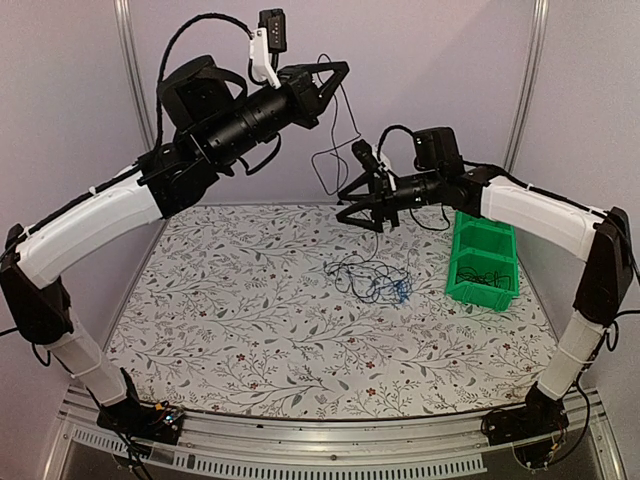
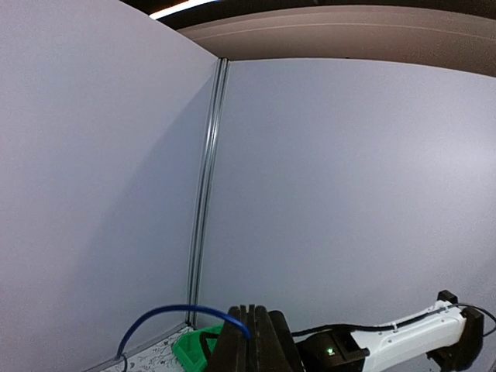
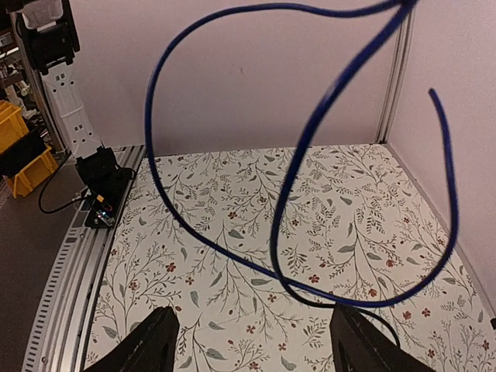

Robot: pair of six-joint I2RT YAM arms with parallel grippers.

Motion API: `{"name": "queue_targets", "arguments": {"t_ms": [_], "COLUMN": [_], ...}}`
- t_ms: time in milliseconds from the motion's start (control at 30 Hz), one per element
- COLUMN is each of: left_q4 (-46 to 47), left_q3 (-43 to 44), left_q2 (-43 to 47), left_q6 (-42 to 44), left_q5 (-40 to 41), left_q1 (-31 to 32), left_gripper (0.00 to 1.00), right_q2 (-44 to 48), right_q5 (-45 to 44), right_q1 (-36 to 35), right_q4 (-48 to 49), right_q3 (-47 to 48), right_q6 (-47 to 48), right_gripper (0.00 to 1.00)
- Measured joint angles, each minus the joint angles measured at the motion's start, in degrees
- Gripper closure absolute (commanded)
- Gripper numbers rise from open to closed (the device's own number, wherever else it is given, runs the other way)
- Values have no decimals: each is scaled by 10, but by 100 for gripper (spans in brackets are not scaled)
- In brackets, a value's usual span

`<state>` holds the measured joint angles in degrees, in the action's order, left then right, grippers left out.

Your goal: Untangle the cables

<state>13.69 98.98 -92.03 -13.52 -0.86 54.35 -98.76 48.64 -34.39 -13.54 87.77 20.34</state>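
My left gripper (image 1: 338, 74) is raised high near the back wall. In the left wrist view it (image 2: 253, 311) is shut on a blue cable (image 2: 170, 311), which arcs off to the left. From there the thin cable (image 1: 314, 160) hangs down in a loop to my right gripper (image 1: 360, 207). The right gripper (image 3: 256, 345) is open above the table, and the blue cable (image 3: 288, 186) loops in front of it and passes close above its right finger (image 3: 364, 345), ungripped. A loose tangle of thin black cables (image 1: 370, 275) with a blue bit (image 1: 401, 292) lies on the table below.
A green bin (image 1: 480, 296) holding some dark cables stands right of the tangle and also shows in the left wrist view (image 2: 190, 349). The floral table cover (image 1: 240, 320) spreads left and near. Grey walls close the back and sides. The metal rail (image 3: 70, 271) runs along the table's near edge.
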Motion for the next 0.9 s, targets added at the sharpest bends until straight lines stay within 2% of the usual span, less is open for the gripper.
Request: {"name": "queue_targets", "arguments": {"t_ms": [200,500,900], "left_q4": [-10,-14,-16], "left_q3": [20,24,32], "left_q2": [-4,-7,-20], "left_q6": [-5,-11,-14], "left_q5": [-15,-22,-32], "left_q1": [0,0,-5], "left_gripper": [100,100,100], "right_q2": [-46,-66,-65], "right_q5": [-10,-52,58], "right_q1": [-11,-10,-12], "right_q4": [32,75,74], "right_q3": [11,16,23], "right_q6": [-13,-56,-45], "right_gripper": [39,39,35]}}
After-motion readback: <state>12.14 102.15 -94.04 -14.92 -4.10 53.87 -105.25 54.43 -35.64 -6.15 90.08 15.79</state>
